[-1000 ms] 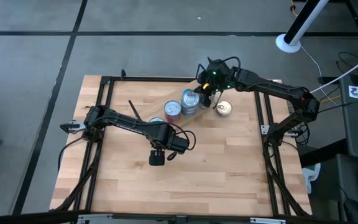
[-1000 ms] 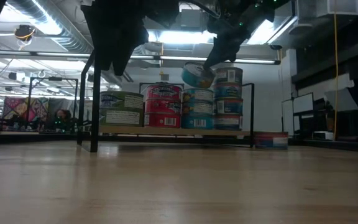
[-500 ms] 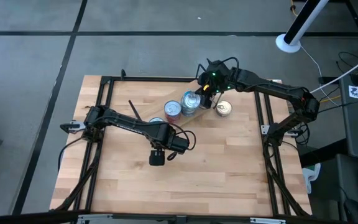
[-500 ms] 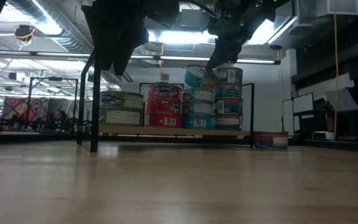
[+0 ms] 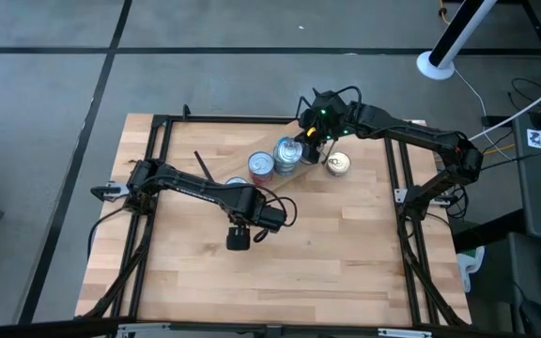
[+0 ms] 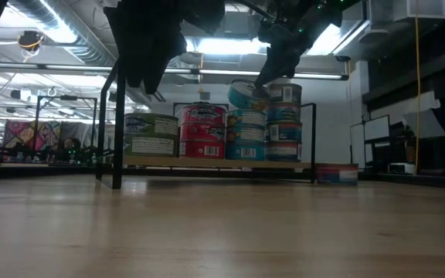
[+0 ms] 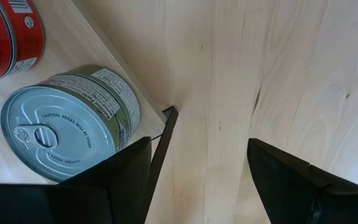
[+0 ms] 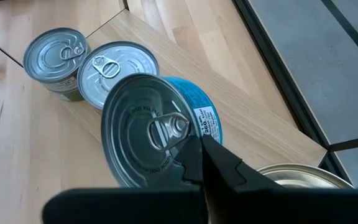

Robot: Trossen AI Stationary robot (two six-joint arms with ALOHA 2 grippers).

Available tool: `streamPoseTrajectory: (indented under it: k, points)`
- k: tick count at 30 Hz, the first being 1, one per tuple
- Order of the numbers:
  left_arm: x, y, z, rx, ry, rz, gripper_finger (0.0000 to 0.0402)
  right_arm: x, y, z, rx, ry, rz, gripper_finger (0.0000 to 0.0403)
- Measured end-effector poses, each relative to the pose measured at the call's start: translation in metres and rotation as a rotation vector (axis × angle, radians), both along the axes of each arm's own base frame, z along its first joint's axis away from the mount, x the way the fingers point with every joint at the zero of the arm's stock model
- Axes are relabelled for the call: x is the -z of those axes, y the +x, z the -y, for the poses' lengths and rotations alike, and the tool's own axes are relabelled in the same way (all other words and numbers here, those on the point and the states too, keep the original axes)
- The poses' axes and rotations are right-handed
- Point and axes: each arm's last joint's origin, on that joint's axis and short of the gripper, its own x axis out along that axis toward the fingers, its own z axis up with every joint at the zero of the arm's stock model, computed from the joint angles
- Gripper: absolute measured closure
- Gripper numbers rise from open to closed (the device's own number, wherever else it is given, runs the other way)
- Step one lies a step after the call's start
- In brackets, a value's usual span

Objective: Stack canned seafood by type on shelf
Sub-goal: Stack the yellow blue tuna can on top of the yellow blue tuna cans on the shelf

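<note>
The shelf point(image 6: 207, 163) is a light wood plank with black wire ends and carries stacked tins: a green stack point(image 6: 151, 135), a red stack point(image 6: 201, 131), a blue stack point(image 6: 246, 135) and a taller blue stack point(image 6: 284, 123). My right gripper point(image 6: 267, 81) is shut on a blue-labelled tin with a silver lid point(image 6: 247, 94), tilted just over the shorter blue stack. Whether the tin touches that stack, I cannot tell. My left gripper point(image 5: 238, 239) hovers open above the tabletop, beside the shelf's green-tin end point(image 7: 67, 130). My right gripper holds the blue-labelled tin point(image 8: 142, 137) at its edge, with one finger point(image 8: 197, 158) lying on the lid beside the pull tab point(image 8: 169, 127). The other finger is against the tin's labelled side. The fingers come slanting down from above. The tin sits tilted, lid up, over the blue stack.
A gold-lidded tin point(image 5: 338, 164) lies on the table right of the shelf, showing in the low view as a low tin point(image 6: 337, 174). The shelf's black wire frame point(image 7: 160, 155) stands close to my left fingers. Bare wooden tabletop point(image 5: 327, 253) spreads toward the near edge.
My right gripper has moved the tilted tin a little down and sideways, closer onto the shorter blue stack and toward the taller one. It has stayed shut on the tin.
</note>
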Motion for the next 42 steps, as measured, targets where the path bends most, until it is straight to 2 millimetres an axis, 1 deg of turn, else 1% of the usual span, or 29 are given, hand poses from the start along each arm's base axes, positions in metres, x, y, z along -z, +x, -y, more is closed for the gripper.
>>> streamPoseTrajectory:
  k: [18,42]
  points:
    - [0.0000,0.0000,0.0000,0.002,0.000,0.000,0.0139,0.0001,-0.0003,0.0011,0.030,-0.029,-0.013,0.0402]
    - [0.0000,0.0000,0.0000,0.009,-0.001,-0.001,0.0139,0.0001,0.0000,0.0007,0.018,-0.017,-0.006,0.0402]
